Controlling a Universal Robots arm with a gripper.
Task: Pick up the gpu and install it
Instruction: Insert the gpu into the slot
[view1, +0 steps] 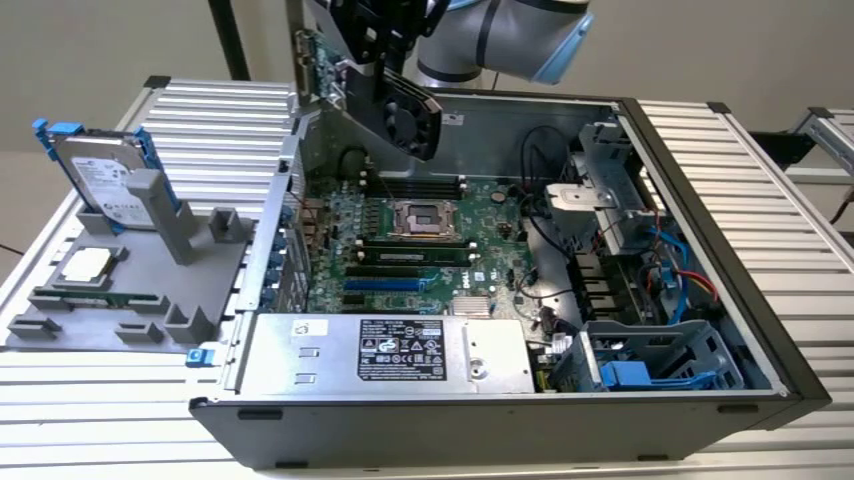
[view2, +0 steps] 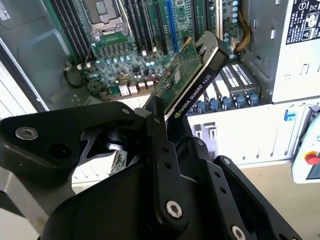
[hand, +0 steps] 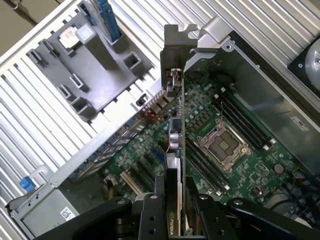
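The gpu (view1: 395, 103) is a flat green card with a black cooler block and a silver end bracket (view1: 304, 62). It hangs tilted above the back of the open computer case (view1: 667, 130), over the motherboard (view1: 414, 235). My gripper (view1: 378, 52) is shut on the card's upper edge. In the second wrist view the black fingers (view2: 161, 145) clamp the gpu (view2: 192, 80) near its middle. In the first wrist view the gpu (hand: 175, 135) shows edge-on between the fingers (hand: 160, 192), and its bracket (hand: 175, 45) points at the case's rear wall.
A grey holder (view1: 127, 290) at the exterior view's left carries a silver hard drive with blue rails (view1: 107, 175), a processor chip (view1: 87, 265) and a memory stick (view1: 67, 298). Inside the case are the power supply (view1: 400, 350), blue slots (view1: 387, 285), cables and a drive cage (view1: 654, 360).
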